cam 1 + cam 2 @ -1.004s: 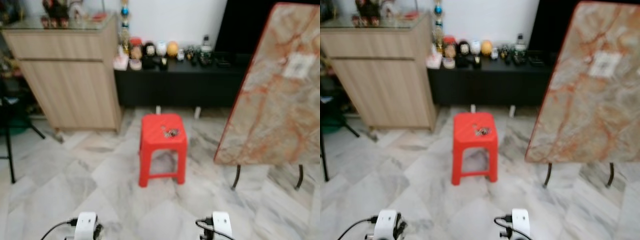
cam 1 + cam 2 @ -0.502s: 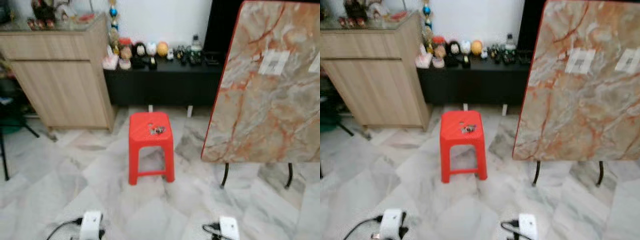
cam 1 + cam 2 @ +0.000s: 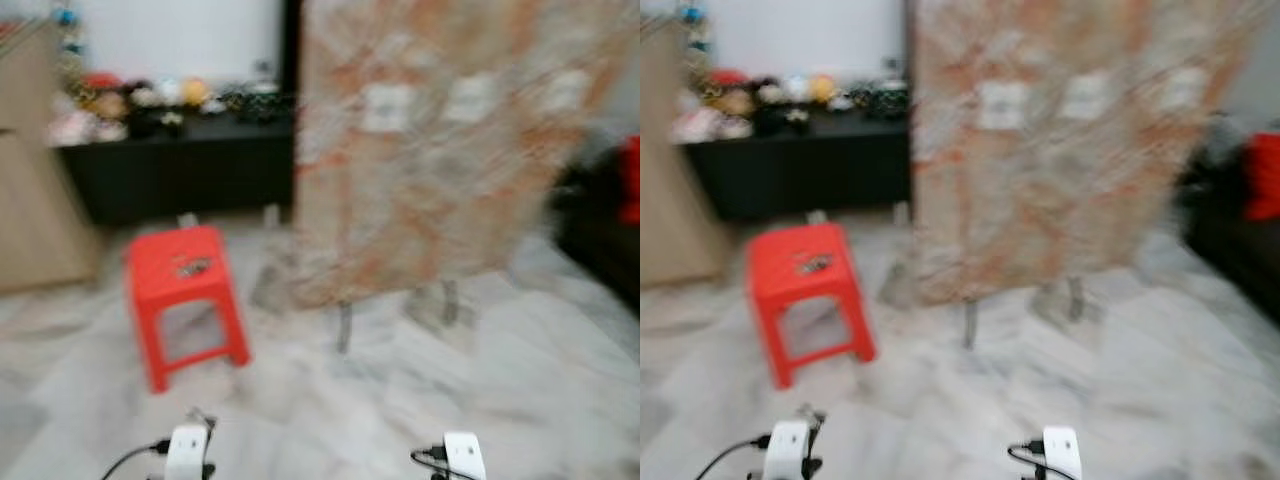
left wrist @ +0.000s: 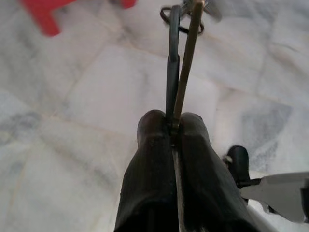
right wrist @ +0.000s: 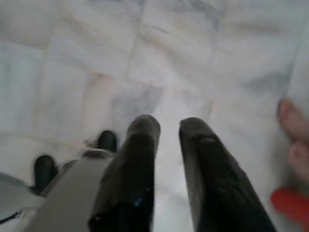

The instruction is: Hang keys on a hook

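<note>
Red stool (image 3: 180, 285) on marble floor (image 3: 400, 400); tilted marble tabletop (image 3: 440, 150) beside it.

Both eye views are smeared by motion blur. The slab (image 3: 440, 150) is cut off at the top, its labels unreadable. Something small lies on the stool (image 3: 180, 275), too blurred to name. Trinkets (image 3: 790, 95) left of the slab are mere blobs.

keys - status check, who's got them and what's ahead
Left gripper jaws shut on keys, held low over the floor. Right gripper jaws apart, holding nothing. Red stool and tilted marble tabletop ahead; view blurred.
</note>
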`<state>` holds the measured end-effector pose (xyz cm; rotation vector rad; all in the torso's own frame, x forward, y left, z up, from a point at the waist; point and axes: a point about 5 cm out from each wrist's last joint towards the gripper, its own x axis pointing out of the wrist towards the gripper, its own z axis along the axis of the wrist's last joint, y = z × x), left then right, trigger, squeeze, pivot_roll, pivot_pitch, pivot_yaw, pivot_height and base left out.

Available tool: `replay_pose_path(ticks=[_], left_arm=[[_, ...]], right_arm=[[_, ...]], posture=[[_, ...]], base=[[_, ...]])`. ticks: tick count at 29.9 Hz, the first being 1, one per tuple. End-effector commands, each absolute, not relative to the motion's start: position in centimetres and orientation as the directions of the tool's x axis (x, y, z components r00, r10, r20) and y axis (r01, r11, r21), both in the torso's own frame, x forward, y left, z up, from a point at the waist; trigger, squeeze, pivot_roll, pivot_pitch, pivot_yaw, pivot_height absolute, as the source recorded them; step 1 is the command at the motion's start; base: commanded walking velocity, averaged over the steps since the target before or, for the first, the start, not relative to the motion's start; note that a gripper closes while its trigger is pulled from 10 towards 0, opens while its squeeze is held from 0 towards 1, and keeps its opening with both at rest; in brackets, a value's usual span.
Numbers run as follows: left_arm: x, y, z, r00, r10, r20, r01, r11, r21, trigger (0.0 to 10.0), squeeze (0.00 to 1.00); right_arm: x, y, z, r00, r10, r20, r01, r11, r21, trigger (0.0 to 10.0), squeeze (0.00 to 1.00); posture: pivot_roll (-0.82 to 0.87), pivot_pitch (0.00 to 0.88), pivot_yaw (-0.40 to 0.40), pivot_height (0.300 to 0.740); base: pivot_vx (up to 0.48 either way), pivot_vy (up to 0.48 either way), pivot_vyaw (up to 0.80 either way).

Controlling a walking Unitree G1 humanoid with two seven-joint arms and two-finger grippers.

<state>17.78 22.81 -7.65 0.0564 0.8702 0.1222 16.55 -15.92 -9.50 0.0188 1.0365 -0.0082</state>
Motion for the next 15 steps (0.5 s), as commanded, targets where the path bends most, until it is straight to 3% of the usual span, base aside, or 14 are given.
replay_pose_path(ticks=[1,8,15], left_arm=[[18.1,22.6,-7.6,0.639,0.132,-0.758,-0.113,0.991,0.078,10.0,0.00],[20.3,22.6,-6.3,0.714,0.115,-0.691,-0.070,0.993,0.093,10.0,0.00],[23.5,21.5,-4.0,0.829,0.046,-0.557,-0.005,0.997,0.076,10.0,0.00]], right_arm=[[16.6,-16.0,-9.5,0.509,-0.001,-0.861,0.016,1.000,0.009,10.0,0.00],[16.5,-16.1,-9.5,0.509,-0.005,-0.861,0.018,1.000,0.004,10.0,0.00],[16.4,-16.1,-9.5,0.511,-0.012,-0.860,0.012,1.000,-0.006,10.0,0.00]], posture=[[0.05,0.000,-0.078,0.740],[0.05,0.000,-0.080,0.740],[0.05,0.000,-0.075,0.740]], base=[[0.000,0.000,-0.79],[0.000,0.000,-0.78],[0.000,0.000,0.00]])
